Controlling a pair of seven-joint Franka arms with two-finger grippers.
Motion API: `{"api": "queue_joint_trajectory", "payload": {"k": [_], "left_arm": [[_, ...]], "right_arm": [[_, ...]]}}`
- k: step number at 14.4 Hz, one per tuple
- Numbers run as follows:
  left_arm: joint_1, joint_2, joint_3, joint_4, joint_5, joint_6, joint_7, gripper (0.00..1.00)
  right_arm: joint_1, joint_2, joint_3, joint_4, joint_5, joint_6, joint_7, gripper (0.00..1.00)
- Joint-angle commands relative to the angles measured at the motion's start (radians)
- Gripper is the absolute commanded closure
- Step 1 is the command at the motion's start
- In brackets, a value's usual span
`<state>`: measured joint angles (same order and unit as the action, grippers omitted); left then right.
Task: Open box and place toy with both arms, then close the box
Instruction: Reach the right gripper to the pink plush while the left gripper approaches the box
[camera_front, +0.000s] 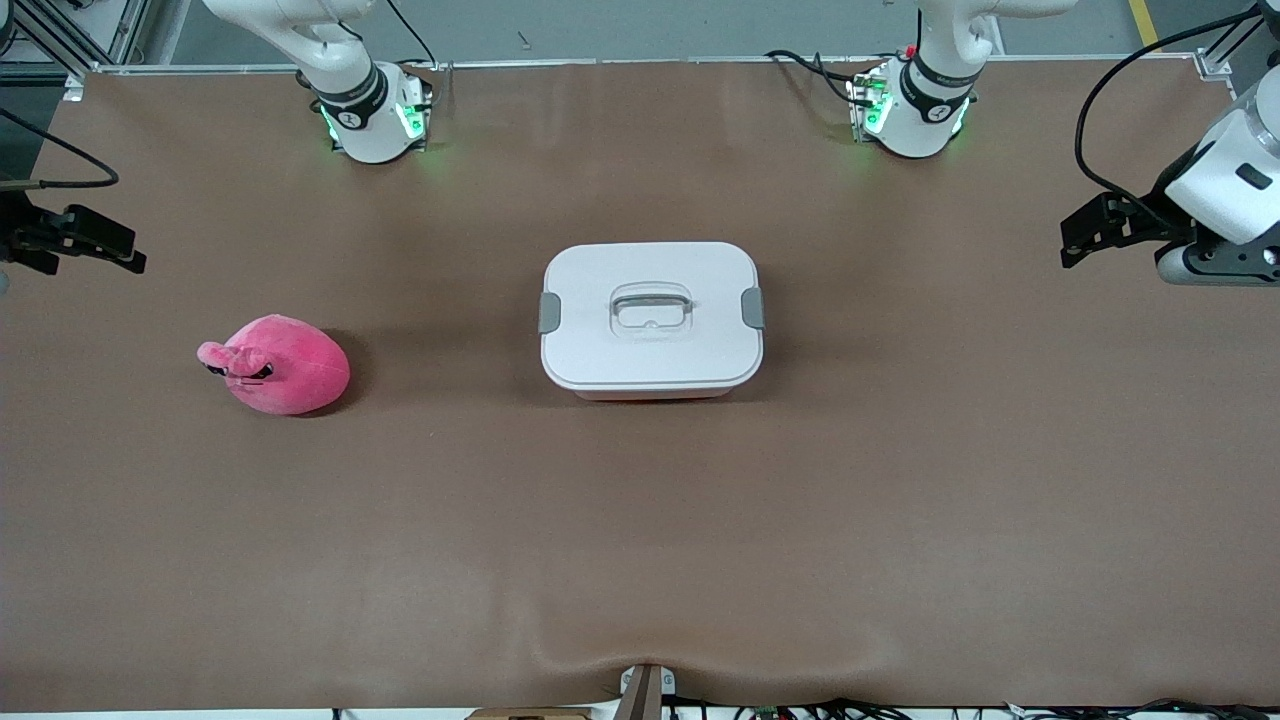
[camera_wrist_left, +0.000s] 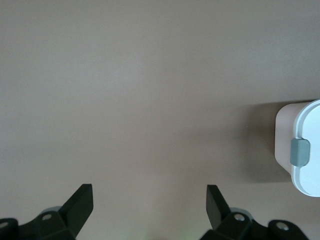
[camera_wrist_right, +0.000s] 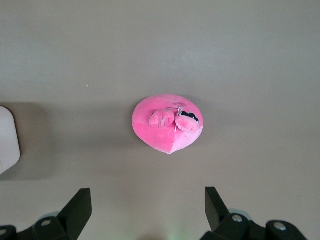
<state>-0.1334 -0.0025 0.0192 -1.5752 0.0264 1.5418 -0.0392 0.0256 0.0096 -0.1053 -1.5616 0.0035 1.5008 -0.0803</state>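
The box (camera_front: 650, 315) stands shut in the middle of the table, with its white lid on, a grey clip (camera_front: 550, 312) at each end and a recessed handle (camera_front: 651, 310) on top. The pink plush toy (camera_front: 280, 365) lies on the table toward the right arm's end. My right gripper (camera_front: 130, 250) hangs open and empty over bare table at that end. The right wrist view shows the toy (camera_wrist_right: 167, 122) ahead of its open gripper (camera_wrist_right: 148, 200). My left gripper (camera_front: 1068, 243) hangs open and empty over bare table at the left arm's end. The left wrist view shows a box end (camera_wrist_left: 300, 150) off to one side of its gripper (camera_wrist_left: 149, 200).
The brown table cover (camera_front: 640, 540) is bare around the box and the toy. The two arm bases (camera_front: 375, 115) (camera_front: 915, 110) stand along the table edge farthest from the front camera. Cables lie along the edge nearest it.
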Motion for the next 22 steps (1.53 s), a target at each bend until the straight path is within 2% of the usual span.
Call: {"api": "queue_joint_trajectory", "payload": {"k": [1,5,9,12,17,20,22], "left_arm": [[-0.012,0.044,-0.018,0.024,0.003,-0.017,-0.030,0.00],[-0.014,0.053,-0.108,0.021,0.003,-0.014,-0.195,0.00],[-0.014,0.056,-0.182,0.004,0.000,-0.014,-0.358,0.00],[-0.012,0.056,-0.245,-0.019,0.001,-0.003,-0.482,0.00],[-0.008,0.050,-0.350,-0.078,0.000,0.026,-0.703,0.00],[-0.008,0.050,-0.415,-0.114,0.000,0.069,-0.847,0.00],[-0.008,0.050,-0.462,-0.143,0.000,0.099,-0.947,0.00]], "right_arm": [[-0.009,-0.030,0.009,-0.066,0.013,0.059,0.010,0.00],[-0.006,-0.030,0.010,-0.147,0.013,0.134,0.008,0.00],[-0.006,-0.028,0.009,-0.262,0.009,0.269,0.007,0.00],[-0.009,0.024,0.009,-0.299,-0.046,0.401,-0.004,0.00],[-0.032,0.115,0.012,-0.317,-0.053,0.475,-0.006,0.00],[-0.032,0.121,0.015,-0.429,-0.053,0.603,-0.007,0.00],[-0.041,0.121,0.015,-0.472,-0.051,0.624,-0.027,0.00]]}}
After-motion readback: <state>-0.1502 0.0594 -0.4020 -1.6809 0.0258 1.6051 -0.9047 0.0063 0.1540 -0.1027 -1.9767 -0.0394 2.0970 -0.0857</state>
